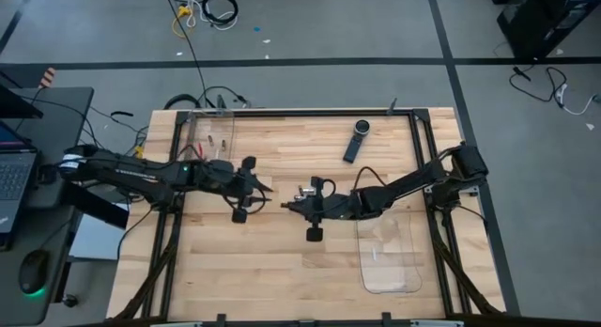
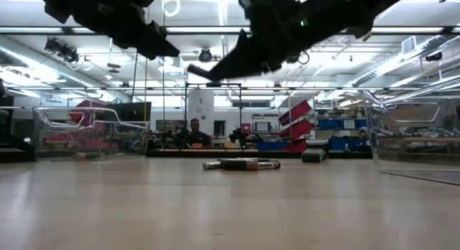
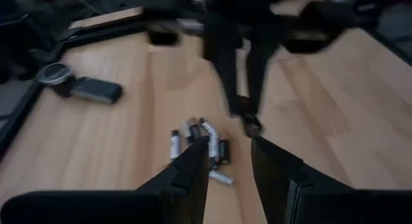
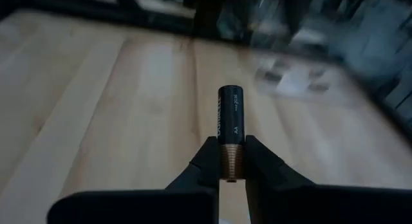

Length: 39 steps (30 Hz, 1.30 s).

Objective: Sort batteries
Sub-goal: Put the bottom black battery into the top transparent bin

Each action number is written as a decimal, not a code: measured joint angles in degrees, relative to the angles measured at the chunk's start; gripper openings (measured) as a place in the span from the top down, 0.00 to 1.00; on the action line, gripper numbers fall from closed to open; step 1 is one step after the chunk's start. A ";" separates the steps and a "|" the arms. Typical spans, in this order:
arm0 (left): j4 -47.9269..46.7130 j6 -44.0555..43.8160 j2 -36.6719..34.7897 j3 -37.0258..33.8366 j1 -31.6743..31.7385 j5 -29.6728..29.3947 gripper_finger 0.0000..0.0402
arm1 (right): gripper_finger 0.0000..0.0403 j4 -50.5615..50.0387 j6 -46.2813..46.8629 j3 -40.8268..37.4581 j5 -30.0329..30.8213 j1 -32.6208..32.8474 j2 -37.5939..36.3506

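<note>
While both arms hang over the middle of the wooden table [image 1: 282, 261], two clear plastic bins sit on it: one [image 1: 208, 137] at the far left corner with a couple of small cylinders inside, one [image 1: 390, 255] near the right arm whose contents I cannot make out. Beside the far bin's side of centre lies a cluster of batteries [image 3: 199, 147] — about six, slim, silvery with dark bands. Right gripper [image 4: 232, 161] pinches one black-and-copper AA battery [image 4: 230, 124] by its end, just past that cluster. Left gripper [image 3: 230, 166] hovers to the left of the cluster, fingers apart, holding nothing. A black remote [image 1: 356, 139] lies beyond.
</note>
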 joint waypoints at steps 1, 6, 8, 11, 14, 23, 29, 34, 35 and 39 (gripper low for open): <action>0.15 0.43 0.87 0.01 -0.37 0.63 0.71 | 0.93 1.11 -1.23 0.01 0.19 0.00 -0.38; 4.23 1.00 5.04 -0.04 -1.33 0.83 0.71 | 0.93 2.71 -4.10 0.03 0.37 -0.10 -0.93; 7.63 1.00 6.64 0.01 -1.28 0.93 0.71 | 0.93 2.92 -4.46 0.03 0.37 -0.13 -0.92; 10.77 1.05 8.62 0.00 -1.28 0.97 0.71 | 0.93 3.06 -5.23 0.03 1.04 -0.11 -0.79; 13.51 1.16 9.95 0.00 -1.28 0.97 0.71 | 0.93 2.95 -5.38 0.03 1.81 -0.11 -0.75; 15.12 1.18 10.86 0.00 -1.28 0.95 0.71 | 0.93 3.04 -6.49 0.03 2.14 -0.11 -0.75; 15.13 1.14 10.86 0.00 -1.28 0.67 0.77 | 0.92 3.04 -6.49 0.03 2.36 -0.11 -0.75; 15.16 1.11 10.86 0.00 -1.26 -0.28 0.87 | 0.91 2.90 -6.25 0.03 2.68 -0.11 -0.75; 15.16 1.11 10.86 0.00 -1.26 -0.61 0.88 | 0.91 2.84 -6.25 0.03 2.71 -0.11 -0.75; 15.23 1.11 10.86 0.00 -1.26 -1.66 0.90 | 0.89 2.80 -6.29 0.03 2.79 -0.13 -0.75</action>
